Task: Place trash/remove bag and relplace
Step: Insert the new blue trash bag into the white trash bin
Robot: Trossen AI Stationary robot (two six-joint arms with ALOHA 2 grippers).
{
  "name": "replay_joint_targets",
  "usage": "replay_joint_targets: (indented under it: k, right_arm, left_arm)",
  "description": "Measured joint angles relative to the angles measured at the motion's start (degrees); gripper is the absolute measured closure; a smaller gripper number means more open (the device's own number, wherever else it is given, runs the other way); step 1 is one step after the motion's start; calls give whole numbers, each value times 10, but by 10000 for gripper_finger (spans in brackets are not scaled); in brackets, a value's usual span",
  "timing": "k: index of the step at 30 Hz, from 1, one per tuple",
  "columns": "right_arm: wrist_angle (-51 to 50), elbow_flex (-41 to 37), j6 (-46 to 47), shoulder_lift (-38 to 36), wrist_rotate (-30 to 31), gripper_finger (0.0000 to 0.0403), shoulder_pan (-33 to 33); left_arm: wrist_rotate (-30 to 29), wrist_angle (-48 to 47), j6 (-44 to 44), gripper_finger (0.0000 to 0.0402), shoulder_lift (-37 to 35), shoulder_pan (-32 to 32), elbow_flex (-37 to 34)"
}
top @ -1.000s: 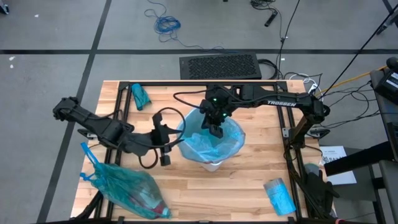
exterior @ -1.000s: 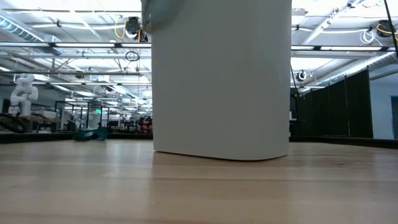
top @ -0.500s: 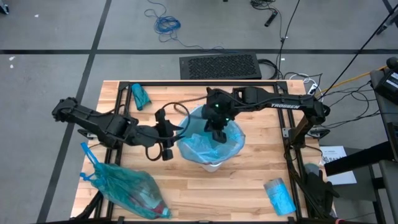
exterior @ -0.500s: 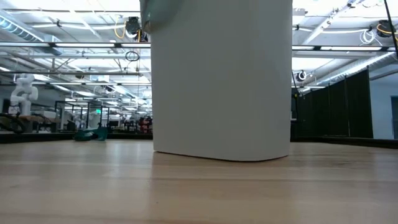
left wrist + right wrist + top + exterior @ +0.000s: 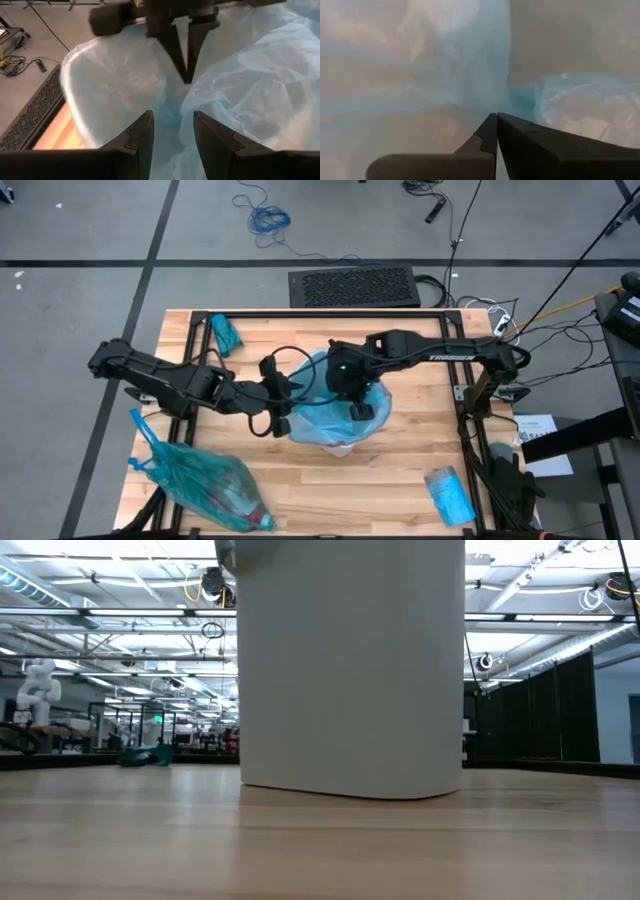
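A white bin (image 5: 350, 670) stands mid-table, lined with a pale blue bag (image 5: 325, 420) whose film is draped over the rim. My left gripper (image 5: 172, 117) is open at the bin's left rim (image 5: 292, 415). Its fingers stand apart, with the film just beyond them. My right gripper (image 5: 362, 410) is shut and points down into the bag's mouth; in the left wrist view it (image 5: 187, 75) shows at a crease of the film. A full, tied teal bag (image 5: 205, 480) lies at the near left, and the trash shows only as dim shapes inside it. My left gripper: whether its fingers (image 5: 145, 135) touch the film I cannot tell. My right gripper comes from above, slanting down into the bag's mouth. Its shut fingertips (image 5: 496, 120) meet the film at a crease (image 5: 186, 87) inside the bin. Whether any film is pinched between them I cannot tell.
A teal roll (image 5: 225, 333) lies at the far left corner and a blue packet (image 5: 450, 493) at the near right. A black frame (image 5: 300, 317) runs round the table. Bare wood lies near the front edge (image 5: 350, 500).
My left gripper has moved toward the table's right, up to the bin's left rim, still open. My right gripper has moved toward the near edge over the bag's mouth and has rolled and tipped further down, staying shut.
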Motion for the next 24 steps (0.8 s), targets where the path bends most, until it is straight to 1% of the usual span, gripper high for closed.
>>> replay_joint_targets:
  k: [6, 10, 15, 19, 24]
  right_arm:
    - [38, 0, 5, 7, -3, 399, 0]
    - [34, 24, 10, 12, -11, 399, 0]
    - [36, 58, -16, 9, 0, 399, 3]
    - [34, 58, -39, 12, 3, 399, 3]
    - [37, 58, -58, 26, 4, 399, 3]
  left_arm:
    - [-1, 7, -1, 267, 1, 0, -2]
    - [-1, 14, -1, 267, -1, -2, -2]
    - [-3, 28, -1, 267, -22, -8, 11]
    - [-5, 30, 1, 267, -37, -13, 33]
    - [-8, 20, -5, 267, -54, -28, 39]
